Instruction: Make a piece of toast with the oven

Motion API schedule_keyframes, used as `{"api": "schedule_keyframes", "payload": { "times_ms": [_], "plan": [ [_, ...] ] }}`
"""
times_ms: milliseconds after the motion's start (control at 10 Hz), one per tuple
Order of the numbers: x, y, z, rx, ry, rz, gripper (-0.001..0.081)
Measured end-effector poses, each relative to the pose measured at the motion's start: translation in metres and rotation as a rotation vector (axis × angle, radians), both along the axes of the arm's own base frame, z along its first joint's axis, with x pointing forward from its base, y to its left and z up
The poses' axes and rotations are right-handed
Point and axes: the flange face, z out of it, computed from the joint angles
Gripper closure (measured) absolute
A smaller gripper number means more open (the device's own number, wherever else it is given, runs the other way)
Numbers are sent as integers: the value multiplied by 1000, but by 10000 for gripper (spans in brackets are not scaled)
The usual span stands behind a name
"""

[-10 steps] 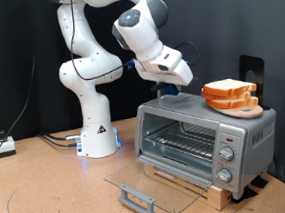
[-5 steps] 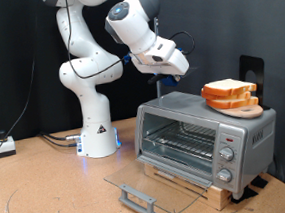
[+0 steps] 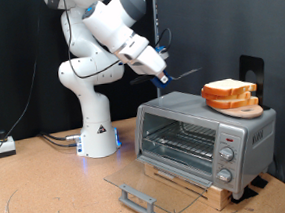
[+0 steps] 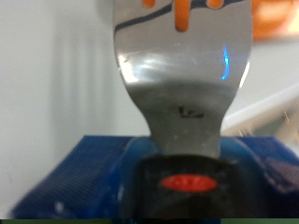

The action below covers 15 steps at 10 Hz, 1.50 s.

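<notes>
1. Exterior view: the toaster oven [image 3: 205, 136] sits on the tabletop [image 3: 50, 195] with its glass door [image 3: 140, 187] dropped open and the wire rack [image 3: 181, 141] looking bare. The stack of toast slices [image 3: 229, 92] sits on a round wooden board [image 3: 245, 108] on top of the oven. The hand [image 3: 163, 77] hangs up in the air, off to that view's left of the stack and well apart from it.
2. Wrist view: a metal spatula [image 4: 182, 84] with a black handle fills the frame, pinched in the hand, its blue fingers visible at the bottom.
</notes>
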Motion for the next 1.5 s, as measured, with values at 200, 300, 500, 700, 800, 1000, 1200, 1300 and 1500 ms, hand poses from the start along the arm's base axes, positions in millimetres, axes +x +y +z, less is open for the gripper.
{"api": "schedule_keyframes", "payload": {
  "times_ms": [200,300,500,700,800,1000,1200,1300,1500],
  "plan": [
    [0,-32,-1,-20,5,-75,408],
    [-1,-48,-1,-29,6,-104,408],
    [-8,-77,-4,-36,4,-94,408],
    [-11,-86,-4,-25,11,-66,408],
    [-10,-83,-3,-40,10,-59,408],
    [-3,-75,4,-125,45,-51,408],
    [9,-68,11,-210,82,-67,408],
    [16,-65,12,-243,104,-70,408],
    [33,-60,8,-272,128,-74,408]
  ]
}}
